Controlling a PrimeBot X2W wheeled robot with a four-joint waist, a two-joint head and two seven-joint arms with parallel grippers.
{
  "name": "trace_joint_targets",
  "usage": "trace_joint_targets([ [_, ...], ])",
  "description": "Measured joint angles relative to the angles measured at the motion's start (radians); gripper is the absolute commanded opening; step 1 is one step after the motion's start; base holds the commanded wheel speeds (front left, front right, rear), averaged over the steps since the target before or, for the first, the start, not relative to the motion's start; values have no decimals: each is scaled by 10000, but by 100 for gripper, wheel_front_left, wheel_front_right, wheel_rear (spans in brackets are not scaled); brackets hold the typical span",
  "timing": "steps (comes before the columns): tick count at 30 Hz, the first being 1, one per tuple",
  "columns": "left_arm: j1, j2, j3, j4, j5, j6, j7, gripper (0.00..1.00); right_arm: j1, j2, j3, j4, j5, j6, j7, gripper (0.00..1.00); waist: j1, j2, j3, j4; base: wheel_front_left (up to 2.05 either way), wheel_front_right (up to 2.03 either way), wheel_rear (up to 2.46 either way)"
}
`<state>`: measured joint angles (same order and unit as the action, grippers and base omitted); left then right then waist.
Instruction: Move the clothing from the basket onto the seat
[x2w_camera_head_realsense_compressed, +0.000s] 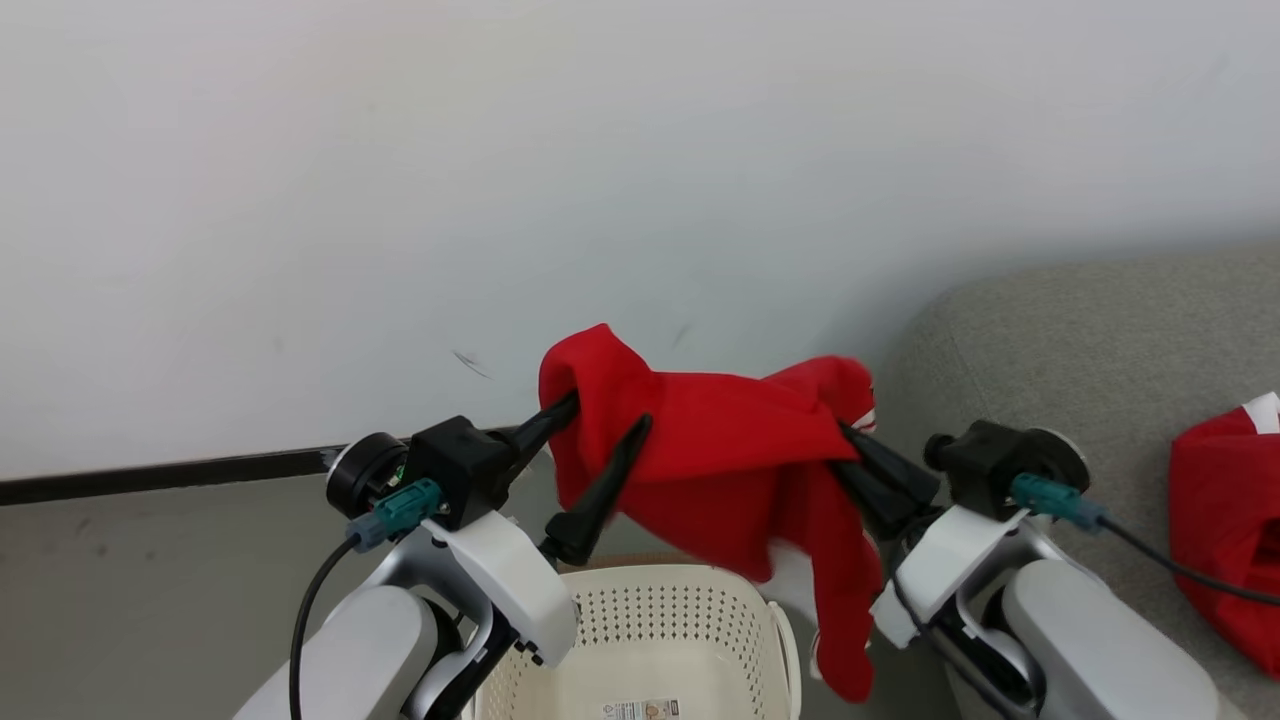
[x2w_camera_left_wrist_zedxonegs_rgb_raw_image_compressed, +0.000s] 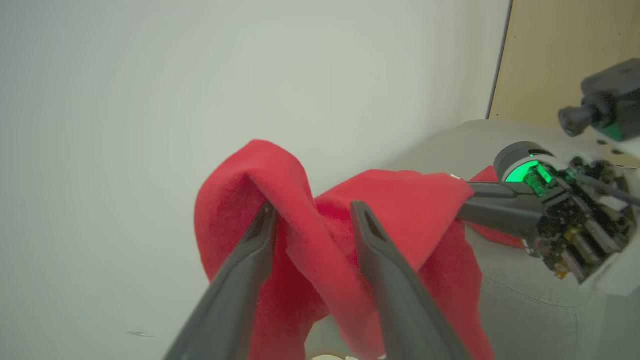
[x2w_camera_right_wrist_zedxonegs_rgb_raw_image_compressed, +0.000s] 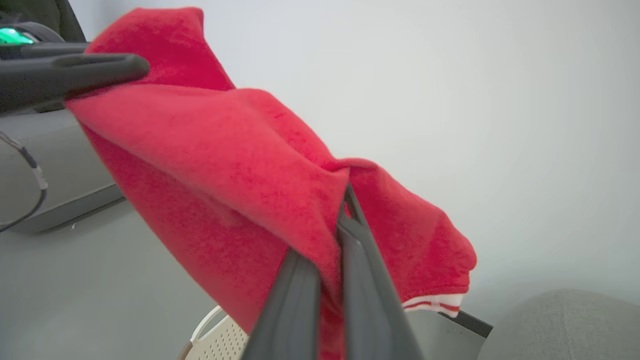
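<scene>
Head view has a red garment (x2w_camera_head_realsense_compressed: 720, 450) slung in the air above the basket (x2w_camera_head_realsense_compressed: 650, 620), clenched in the right gripper (x2w_camera_head_realsense_compressed: 848, 432), while the left gripper (x2w_camera_head_realsense_compressed: 610, 412) stands with fingers (x2w_camera_head_realsense_compressed: 605, 485) apart and a fold hooked over one of them. To carry it well, I judge the left finger must slip out without snagging that fold, then the right arm should lift the hanging tail over the rim and across to the seat (x2w_camera_head_realsense_compressed: 1080, 340), beside the other red piece (x2w_camera_head_realsense_compressed: 1225, 530) lying there. That grey seat sits on the robot's right against a plain white wall (x2w_camera_head_realsense_compressed: 500, 150), with dull grey floor (x2w_camera_head_realsense_compressed: 150, 580) below.
</scene>
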<state>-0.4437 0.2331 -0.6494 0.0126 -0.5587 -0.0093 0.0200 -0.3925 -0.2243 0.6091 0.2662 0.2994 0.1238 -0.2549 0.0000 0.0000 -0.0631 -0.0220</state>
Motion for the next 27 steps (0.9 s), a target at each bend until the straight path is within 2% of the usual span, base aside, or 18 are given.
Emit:
trace_joint_targets([
  [12,836,-351,-337,286,-44,-44,-943,100,642,-1032,-2698,-777,71,0,0,0,0,0,-78,-612,0,0,0],
  [17,1084,-445,-683,393,-54,-326,-1300,100,1461,-1346,-4021,-1055,-44,0,0,0,0,0,-125,-962,0,0,0],
  [27,1430,-698,-1390,614,-31,-740,-1758,100,2852,-1498,-5682,-1927,-464,0,117,0,0,0,-162,-1616,0,0,0],
])
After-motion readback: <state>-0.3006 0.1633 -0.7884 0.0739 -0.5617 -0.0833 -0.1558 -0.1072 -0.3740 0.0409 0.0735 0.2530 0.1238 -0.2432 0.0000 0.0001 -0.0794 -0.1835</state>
